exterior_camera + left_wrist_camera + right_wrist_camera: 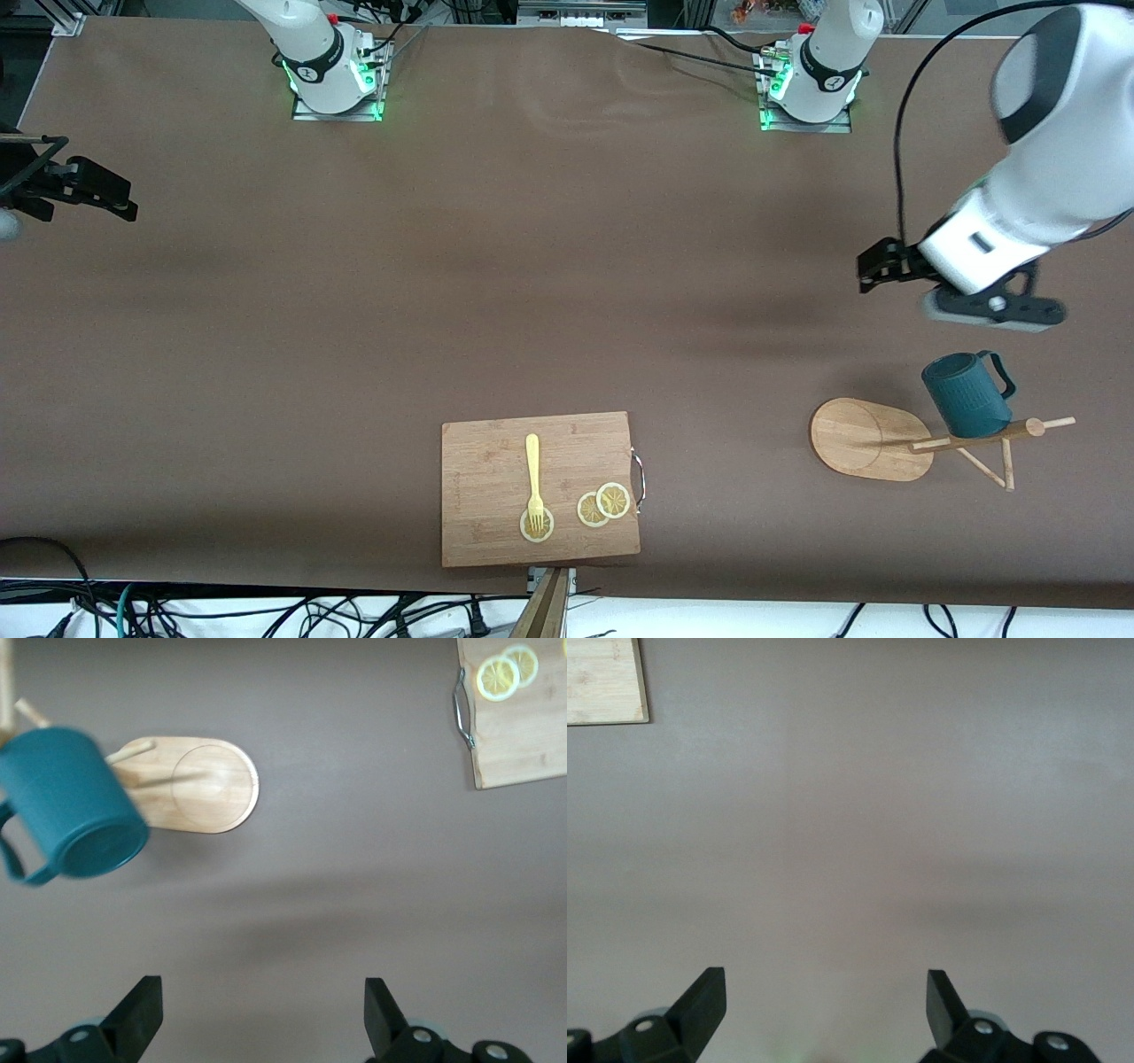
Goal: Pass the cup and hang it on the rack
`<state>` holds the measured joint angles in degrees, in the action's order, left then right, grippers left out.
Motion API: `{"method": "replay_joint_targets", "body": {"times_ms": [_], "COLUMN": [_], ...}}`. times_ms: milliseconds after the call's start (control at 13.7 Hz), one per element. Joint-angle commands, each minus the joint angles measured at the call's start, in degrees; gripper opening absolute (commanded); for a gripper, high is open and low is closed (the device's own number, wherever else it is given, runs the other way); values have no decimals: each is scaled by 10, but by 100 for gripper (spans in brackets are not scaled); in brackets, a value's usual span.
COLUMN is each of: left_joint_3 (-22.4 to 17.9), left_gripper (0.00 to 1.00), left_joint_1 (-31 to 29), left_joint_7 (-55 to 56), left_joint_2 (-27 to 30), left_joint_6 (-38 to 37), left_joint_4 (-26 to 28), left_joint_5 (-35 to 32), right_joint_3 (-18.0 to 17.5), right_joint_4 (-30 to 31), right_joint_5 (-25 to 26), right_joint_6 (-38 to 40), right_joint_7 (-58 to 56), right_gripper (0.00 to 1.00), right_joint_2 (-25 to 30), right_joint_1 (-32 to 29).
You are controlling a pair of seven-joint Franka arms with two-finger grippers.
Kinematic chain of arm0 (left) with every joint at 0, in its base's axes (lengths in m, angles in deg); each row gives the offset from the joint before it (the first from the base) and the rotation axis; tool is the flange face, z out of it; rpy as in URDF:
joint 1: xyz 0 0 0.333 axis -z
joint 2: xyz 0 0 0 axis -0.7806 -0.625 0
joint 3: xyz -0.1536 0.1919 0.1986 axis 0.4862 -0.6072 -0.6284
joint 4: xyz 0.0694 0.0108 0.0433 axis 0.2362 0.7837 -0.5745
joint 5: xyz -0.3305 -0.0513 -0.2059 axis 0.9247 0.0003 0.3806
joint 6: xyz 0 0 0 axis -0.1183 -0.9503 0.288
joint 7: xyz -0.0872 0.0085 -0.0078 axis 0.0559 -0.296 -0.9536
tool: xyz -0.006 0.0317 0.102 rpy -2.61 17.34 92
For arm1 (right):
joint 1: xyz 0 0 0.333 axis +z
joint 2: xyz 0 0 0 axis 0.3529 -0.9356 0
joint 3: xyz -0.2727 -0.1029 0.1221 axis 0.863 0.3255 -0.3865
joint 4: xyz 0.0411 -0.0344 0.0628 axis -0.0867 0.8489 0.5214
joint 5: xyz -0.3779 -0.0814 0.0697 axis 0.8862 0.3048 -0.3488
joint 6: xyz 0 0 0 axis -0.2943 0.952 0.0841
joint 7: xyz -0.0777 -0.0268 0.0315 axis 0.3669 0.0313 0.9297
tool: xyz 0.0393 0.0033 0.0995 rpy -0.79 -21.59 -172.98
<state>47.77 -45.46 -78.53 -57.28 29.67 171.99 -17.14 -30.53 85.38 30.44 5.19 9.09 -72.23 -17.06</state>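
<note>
The dark teal cup (966, 396) hangs on the bamboo rack (873, 439) up by the post's pegs, at the left arm's end of the table. No gripper touches it. My left gripper (871, 268) hovers open and empty over bare table, on the arm-base side of the rack. The left wrist view shows its gripper (263, 1010) wide open, with the cup (75, 806) and the rack's oval base (199, 784) some way off. My right gripper (106, 197) waits open and empty over the right arm's end of the table. The right gripper (826, 1005) has only tabletop below it.
A rectangular wooden cutting board (496, 461) lies near the table's front edge, midway along it, with a yellow fork (533, 474) and lemon slices (604, 503) on it. Its metal handle (638, 478) faces the rack. Cables trail along the front edge.
</note>
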Motion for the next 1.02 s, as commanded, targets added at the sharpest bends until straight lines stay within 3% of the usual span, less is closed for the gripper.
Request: {"method": "replay_joint_targets", "body": {"times_ms": [0, 146, 364, 655, 946], "left_joint_3": [-32, -26, -24, 24, 26], "left_gripper": [100, 100, 100, 100, 100], "left_joint_1": [13, 8, -8, -32, -33], "left_joint_7": [-7, -9, -13, -12, -11], "left_joint_2": [88, 87, 77, 63, 57], "left_joint_6": [62, 50, 26, 10, 8], "left_joint_4": [117, 117, 113, 89, 51], "left_joint_5": [14, -27, -27, -34, -54], "right_joint_3": [1, 1, 1, 1, 1], "right_joint_4": [7, 7, 7, 7, 7], "right_joint_5": [3, 3, 3, 3, 3], "right_joint_6": [-5, -5, -5, -5, -5], "right_joint_7": [8, 8, 8, 8, 8], "right_gripper": [100, 100, 100, 100, 100], "right_joint_2": [6, 6, 6, 6, 6], "right_joint_1": [2, 2, 2, 2, 2]}}
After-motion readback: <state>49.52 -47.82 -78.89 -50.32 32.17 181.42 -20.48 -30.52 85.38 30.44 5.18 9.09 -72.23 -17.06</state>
